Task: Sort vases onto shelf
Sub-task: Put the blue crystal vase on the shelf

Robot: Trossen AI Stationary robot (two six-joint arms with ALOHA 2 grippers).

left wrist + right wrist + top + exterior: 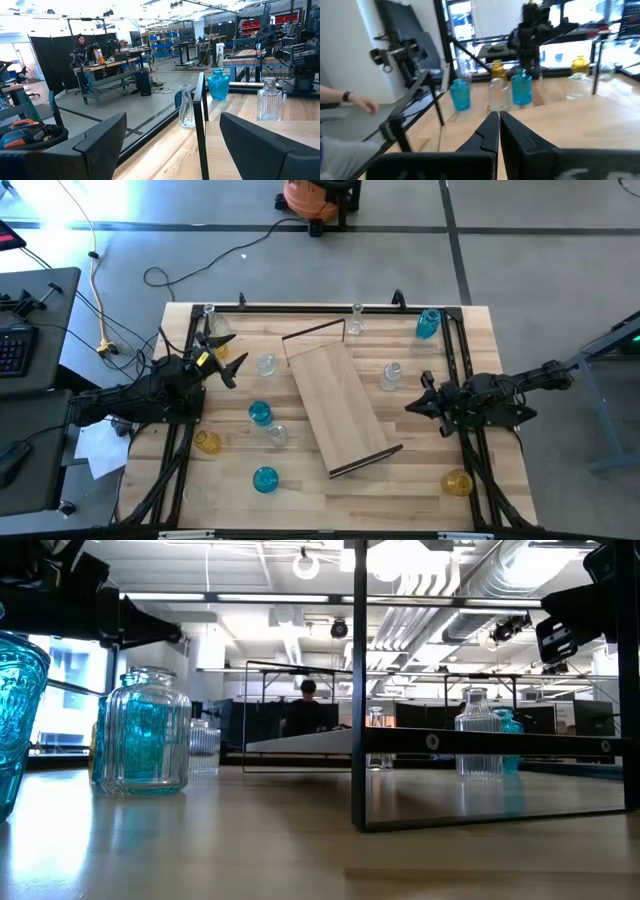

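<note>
We see ribbed glass vases (261, 413) (blue, amber, clear) scattered around the bare light-wood shelf (338, 403) lying mid-table; left gripper (232, 368) gapes empty, right gripper (412, 405) pinched closed, empty.

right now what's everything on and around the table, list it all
shelf: one, light wood with dark end frames, lying diagonally mid-table, nothing on it
blue vases: three, one at far right corner, two on the left half
amber vases: three, one near right corner, one at left edge, one far left by the left gripper
clear vases: about five, two along the far edge, rest beside the shelf
orange vacuum: one, floor beyond the table
keyboard: one, dark, side desk at left
left gripper: open, far left of the table
right gripper: shut, right of the shelf
</note>
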